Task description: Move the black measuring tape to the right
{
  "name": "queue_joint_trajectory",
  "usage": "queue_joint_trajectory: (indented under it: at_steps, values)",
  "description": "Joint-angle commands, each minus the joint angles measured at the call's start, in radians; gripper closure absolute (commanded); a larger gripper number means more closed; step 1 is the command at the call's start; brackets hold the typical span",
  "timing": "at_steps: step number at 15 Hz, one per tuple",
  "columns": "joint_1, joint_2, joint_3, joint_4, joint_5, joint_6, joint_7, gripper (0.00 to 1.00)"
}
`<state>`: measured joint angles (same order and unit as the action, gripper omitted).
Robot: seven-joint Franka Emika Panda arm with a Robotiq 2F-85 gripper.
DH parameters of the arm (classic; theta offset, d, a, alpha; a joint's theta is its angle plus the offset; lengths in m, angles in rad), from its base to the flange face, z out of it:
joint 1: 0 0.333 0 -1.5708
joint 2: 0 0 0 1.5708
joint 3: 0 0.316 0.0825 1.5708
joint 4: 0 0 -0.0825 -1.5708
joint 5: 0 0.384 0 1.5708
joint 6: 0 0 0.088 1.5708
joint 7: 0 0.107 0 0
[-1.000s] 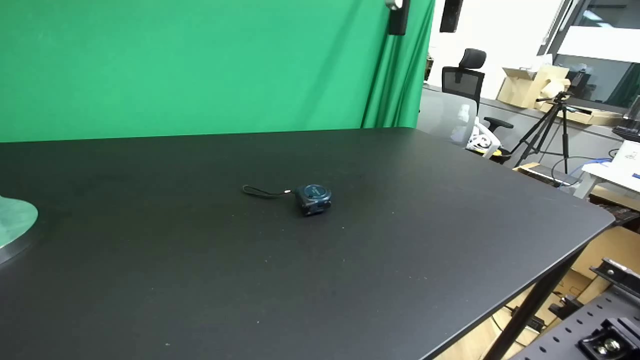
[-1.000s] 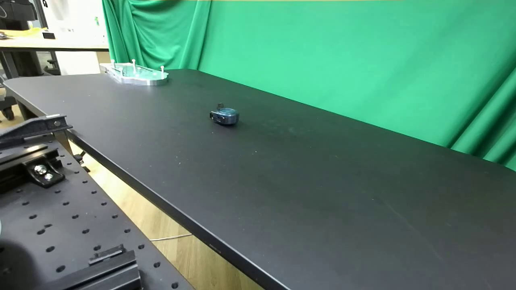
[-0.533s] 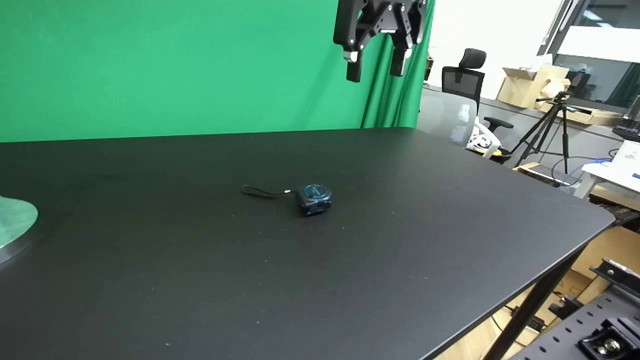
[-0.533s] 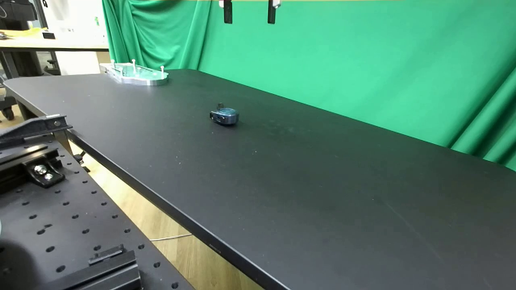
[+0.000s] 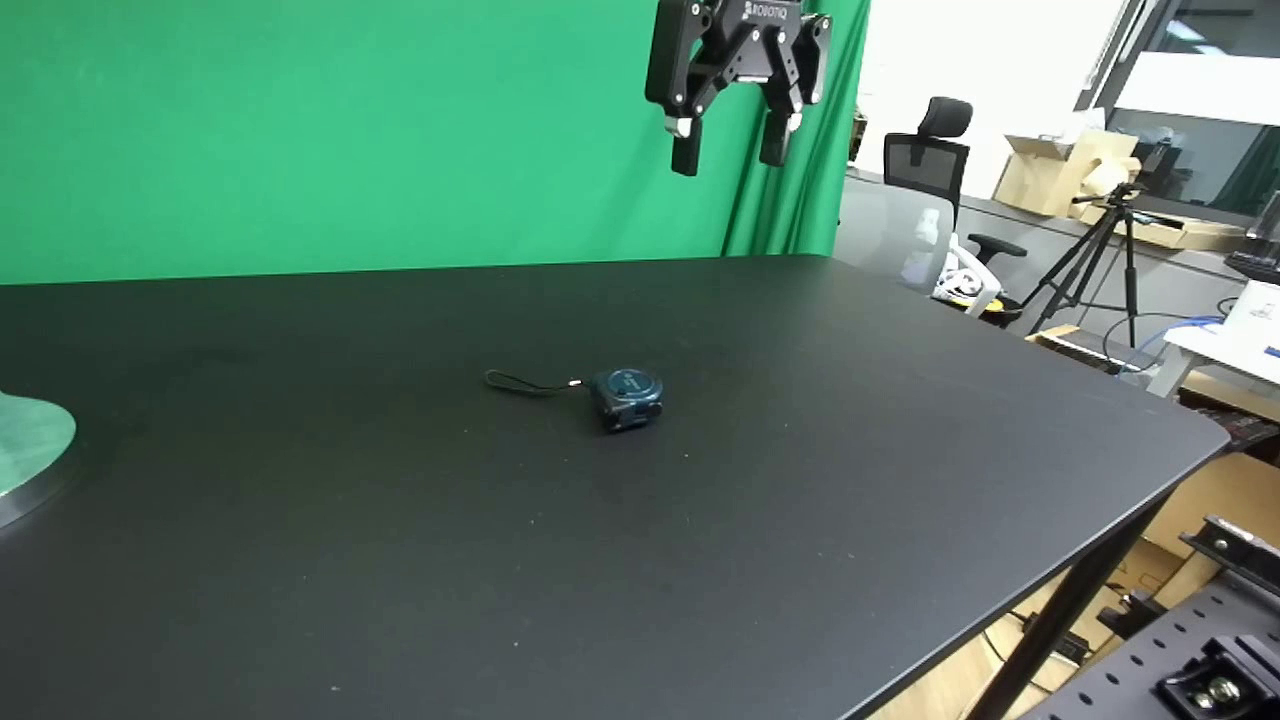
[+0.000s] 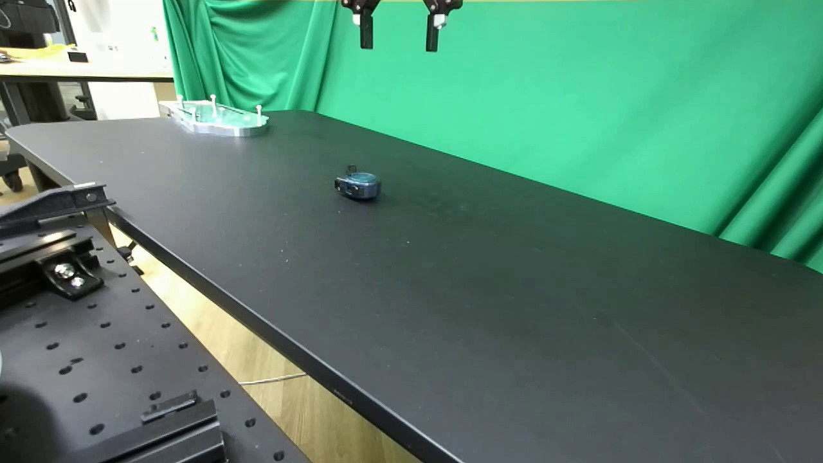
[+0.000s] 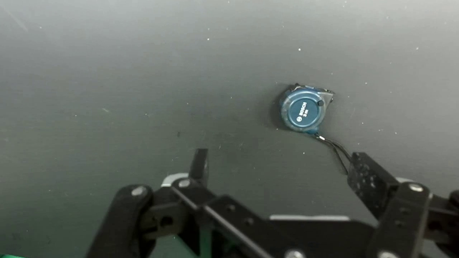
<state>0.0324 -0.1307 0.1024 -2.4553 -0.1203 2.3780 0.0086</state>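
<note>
High over the bench [image 6: 527, 302], the end effector [image 5: 730, 156] hangs, fingers [image 5: 686, 155] spread wide. Lower down, the measuring tape [image 7: 304, 109] lies on the bench, its strap [image 7: 327, 141] trailing; in the wrist view one finger stands in the way of the strap's end. Well away from the measuring tape, a plate with pegs [image 6: 225, 130] sits near the far end in an exterior view. Beside the bench is a board full of holes [image 6: 116, 386], floor [image 6: 321, 418] showing between. A green curtain [image 5: 400, 140] hangs behind.

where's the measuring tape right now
In the wrist view, the measuring tape lies on the dark table, right of the image centre, its strap partly hidden behind a gripper finger.
</note>
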Motion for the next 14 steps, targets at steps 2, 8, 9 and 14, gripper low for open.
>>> queue_joint_trajectory:
  at_steps: [2, 8, 9, 14]
  values:
    - [0.007, 0.114, -0.009, 0.021, 0.003, 0.151, 0.068, 0.00]
    - [0.017, 0.298, -0.027, 0.072, 0.004, 0.330, 0.080, 0.00]
    - [0.021, 0.333, -0.023, 0.089, 0.019, 0.340, 0.065, 0.00]
    - [0.036, 0.463, 0.012, 0.160, 0.114, 0.349, 0.018, 0.00]
